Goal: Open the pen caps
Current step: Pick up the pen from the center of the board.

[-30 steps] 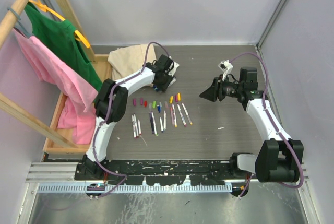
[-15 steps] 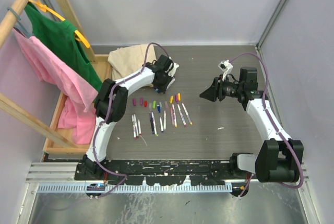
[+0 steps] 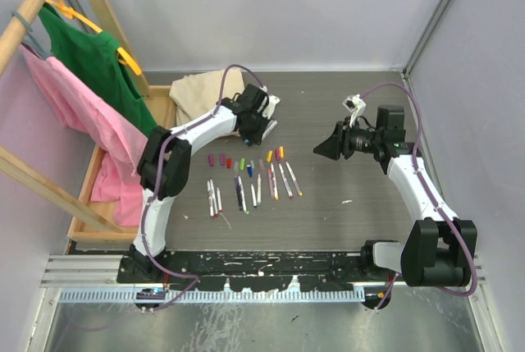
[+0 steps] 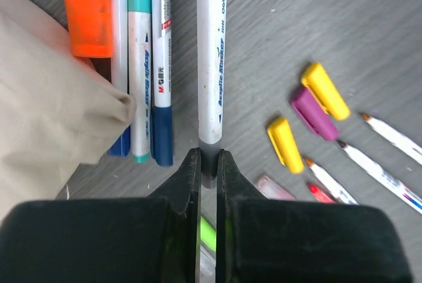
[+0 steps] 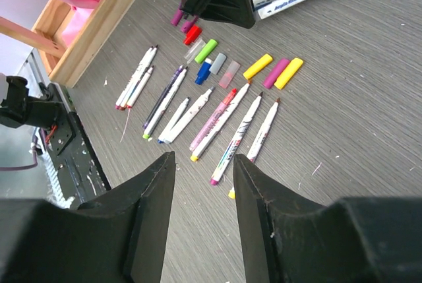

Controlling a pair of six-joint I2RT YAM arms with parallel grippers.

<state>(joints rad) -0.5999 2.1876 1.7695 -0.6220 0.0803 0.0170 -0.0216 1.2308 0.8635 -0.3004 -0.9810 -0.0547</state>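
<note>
Black jaws of the left gripper (image 4: 206,157) stand almost together, pinching the narrow grey end of a white-barrelled pen (image 4: 212,52). That pen is held just over the table, beside capped markers (image 4: 142,65) and a beige cloth (image 4: 46,98). Loose pen caps (image 5: 264,66) in yellow, purple, green, blue and red lie in a row on the far side of the uncapped pens (image 5: 217,118). To the right, the right gripper (image 5: 203,161) hangs about half open above the table (image 3: 344,204), holding nothing.
</note>
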